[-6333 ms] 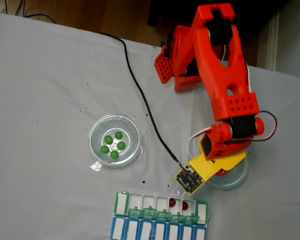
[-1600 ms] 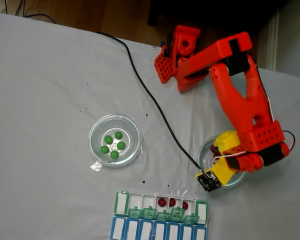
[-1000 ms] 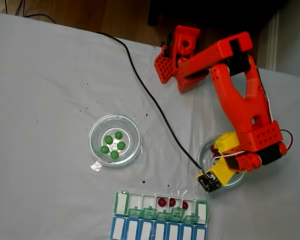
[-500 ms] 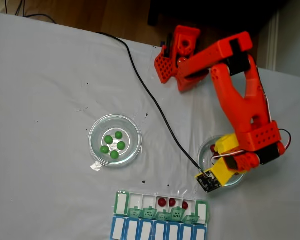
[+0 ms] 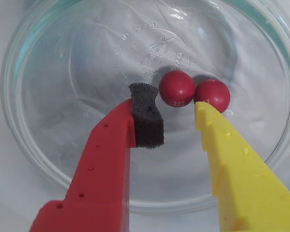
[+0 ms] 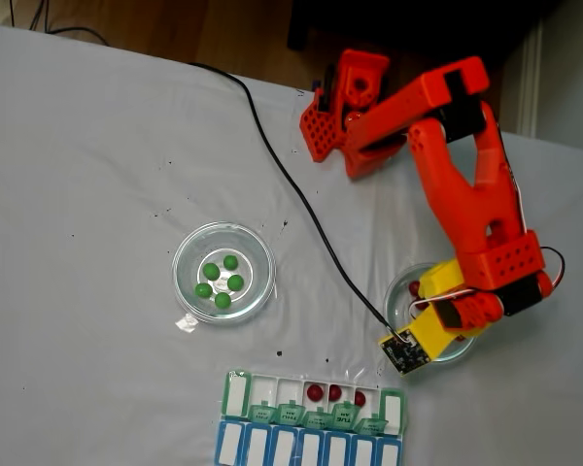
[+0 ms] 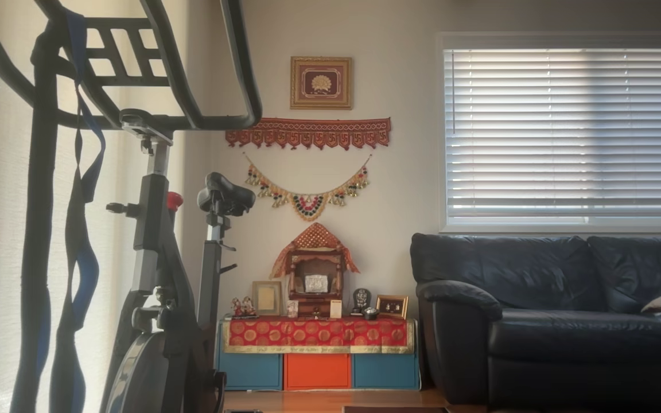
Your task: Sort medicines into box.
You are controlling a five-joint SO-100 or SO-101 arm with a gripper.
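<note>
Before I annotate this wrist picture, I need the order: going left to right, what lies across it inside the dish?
Red jaw with its grey foam pad → left red pill → right red pill → yellow jaw, all inside the clear glass dish.

My orange arm sits over most of the round clear glass dish point(image 6: 400, 291) at about 4 o'clock in the fixed view, so how many glossy red pills point(image 6: 414, 288) it holds can't be counted there. The blue row of the weekly pill organizer point(image 6: 311, 449) gets chopped by the 6 o'clock edge; lid labels too tiny to read.
</note>
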